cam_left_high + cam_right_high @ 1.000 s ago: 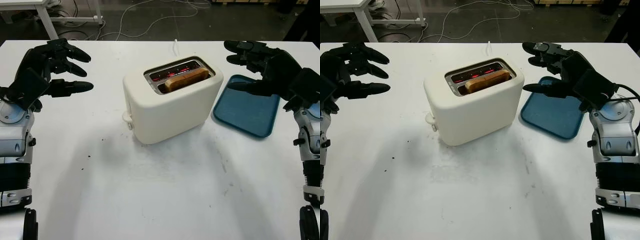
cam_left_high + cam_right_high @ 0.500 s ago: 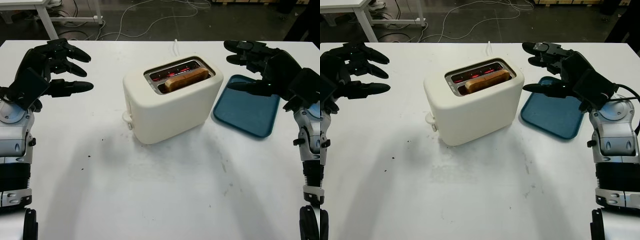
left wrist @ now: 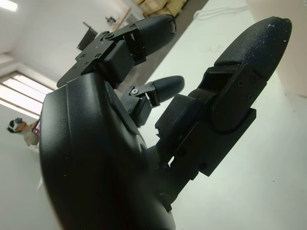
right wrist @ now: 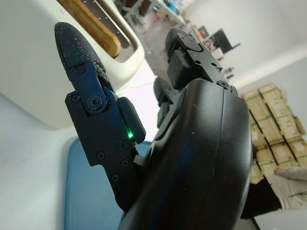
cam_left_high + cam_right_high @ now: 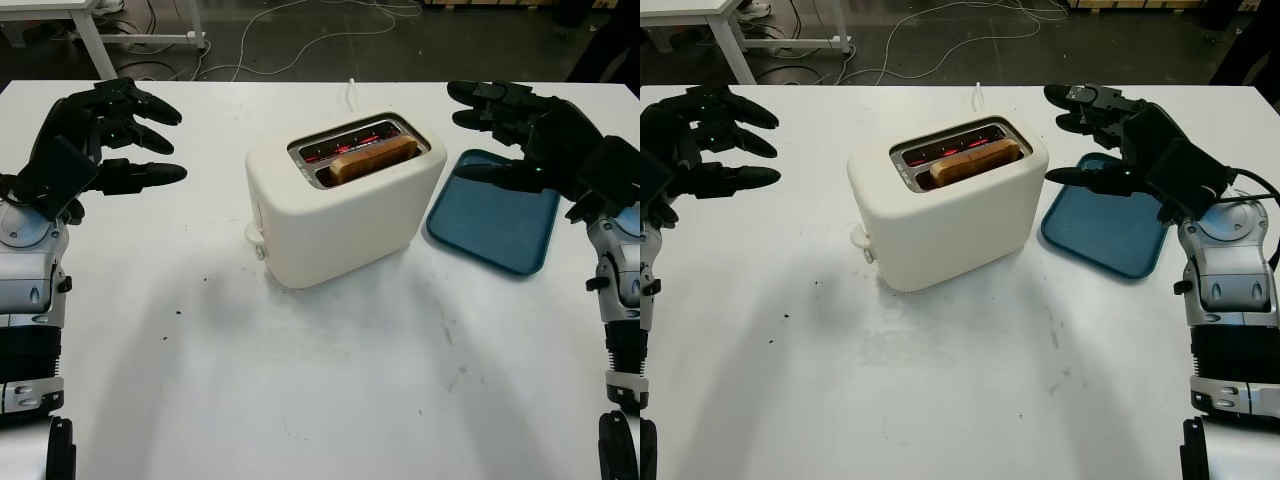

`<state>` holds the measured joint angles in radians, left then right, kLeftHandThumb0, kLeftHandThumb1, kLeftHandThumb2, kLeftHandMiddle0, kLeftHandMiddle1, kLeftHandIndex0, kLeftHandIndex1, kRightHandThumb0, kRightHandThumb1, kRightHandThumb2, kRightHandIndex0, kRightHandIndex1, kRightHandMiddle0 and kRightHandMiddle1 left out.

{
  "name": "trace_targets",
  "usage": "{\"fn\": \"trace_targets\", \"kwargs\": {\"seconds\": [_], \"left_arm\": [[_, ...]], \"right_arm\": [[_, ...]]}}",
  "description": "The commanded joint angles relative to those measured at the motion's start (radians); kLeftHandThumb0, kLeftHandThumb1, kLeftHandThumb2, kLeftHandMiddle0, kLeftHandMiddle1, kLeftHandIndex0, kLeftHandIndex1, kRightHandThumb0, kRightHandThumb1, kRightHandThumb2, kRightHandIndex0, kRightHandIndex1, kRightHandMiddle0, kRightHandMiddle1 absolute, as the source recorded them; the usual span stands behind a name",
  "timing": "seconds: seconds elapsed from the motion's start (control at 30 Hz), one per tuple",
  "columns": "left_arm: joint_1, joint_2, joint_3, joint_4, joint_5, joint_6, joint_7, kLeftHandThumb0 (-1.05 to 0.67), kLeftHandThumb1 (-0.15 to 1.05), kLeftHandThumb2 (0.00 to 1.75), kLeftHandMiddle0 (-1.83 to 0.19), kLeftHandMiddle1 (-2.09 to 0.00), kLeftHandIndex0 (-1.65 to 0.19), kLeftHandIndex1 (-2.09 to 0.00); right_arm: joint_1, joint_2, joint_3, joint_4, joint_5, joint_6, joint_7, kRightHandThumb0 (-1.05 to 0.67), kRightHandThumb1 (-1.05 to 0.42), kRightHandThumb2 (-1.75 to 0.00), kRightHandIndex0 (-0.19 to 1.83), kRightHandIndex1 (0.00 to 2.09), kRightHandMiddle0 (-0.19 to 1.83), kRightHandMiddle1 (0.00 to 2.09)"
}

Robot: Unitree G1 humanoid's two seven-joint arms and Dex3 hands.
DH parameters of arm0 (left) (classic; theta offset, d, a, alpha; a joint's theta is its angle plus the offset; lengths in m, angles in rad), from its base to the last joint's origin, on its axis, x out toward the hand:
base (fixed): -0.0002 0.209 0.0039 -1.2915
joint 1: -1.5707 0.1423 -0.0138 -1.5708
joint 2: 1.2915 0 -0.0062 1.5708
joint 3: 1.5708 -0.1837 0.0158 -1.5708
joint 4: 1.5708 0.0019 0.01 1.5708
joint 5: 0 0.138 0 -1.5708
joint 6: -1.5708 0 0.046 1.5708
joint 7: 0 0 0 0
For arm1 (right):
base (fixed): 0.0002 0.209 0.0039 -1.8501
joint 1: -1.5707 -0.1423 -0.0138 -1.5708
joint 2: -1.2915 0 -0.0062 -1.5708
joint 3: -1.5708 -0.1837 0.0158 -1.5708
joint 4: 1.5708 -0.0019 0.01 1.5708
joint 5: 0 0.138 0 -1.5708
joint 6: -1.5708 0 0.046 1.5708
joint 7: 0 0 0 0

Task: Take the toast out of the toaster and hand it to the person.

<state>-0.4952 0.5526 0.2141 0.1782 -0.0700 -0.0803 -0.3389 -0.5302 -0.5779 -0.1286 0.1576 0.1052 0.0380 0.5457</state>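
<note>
A cream two-slot toaster stands mid-table with its elements glowing red. A slice of browned toast sticks up out of the slot nearer me; it also shows in the right wrist view as toast. My left hand hovers open over the table well to the left of the toaster. To the toaster's right, my right hand is held open above the far edge of the tray, a short gap from the toaster's side.
A dark blue tray lies flat right of the toaster. A white cord runs back off the table's far edge. Small dark crumbs dot the front left of the white table. Cables lie on the floor behind.
</note>
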Motion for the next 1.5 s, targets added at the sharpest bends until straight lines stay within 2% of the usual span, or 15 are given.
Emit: {"fn": "trace_targets", "kwargs": {"seconds": [0.0, 0.5, 0.77, 1.47], "left_arm": [[0.001, -0.001, 0.0, 0.004, -0.004, -0.012, -0.003, -1.05, 0.58, 0.0, -0.65, -1.04, -0.63, -0.96], [0.002, 0.003, -0.002, -0.009, 0.001, 0.003, -0.001, -1.05, 0.57, 0.0, -0.65, -1.04, -0.63, -0.96], [0.003, 0.001, -0.003, 0.004, 0.008, -0.021, 0.004, -1.05, 0.58, 0.0, -0.66, -1.05, -0.63, -0.96], [0.009, -0.004, -0.001, -0.016, 0.0, 0.014, 0.007, -1.05, 0.56, 0.0, -0.64, -1.05, -0.62, -0.96]], "right_arm": [[-0.002, 0.005, -0.001, -0.006, 0.004, -0.006, -0.005, -0.71, -0.75, 0.0, 0.11, 0.59, 0.43, 0.0], [0.0, 0.006, -0.001, -0.002, 0.002, -0.016, -0.006, -0.73, -0.76, 0.0, 0.11, 0.6, 0.43, 0.0], [0.0, 0.009, -0.005, 0.003, 0.009, -0.017, -0.004, -0.73, -0.76, 0.0, 0.12, 0.6, 0.43, 0.0], [0.006, 0.011, -0.004, -0.004, 0.005, -0.024, -0.005, -0.72, -0.77, 0.0, 0.1, 0.6, 0.42, 0.0]]}}
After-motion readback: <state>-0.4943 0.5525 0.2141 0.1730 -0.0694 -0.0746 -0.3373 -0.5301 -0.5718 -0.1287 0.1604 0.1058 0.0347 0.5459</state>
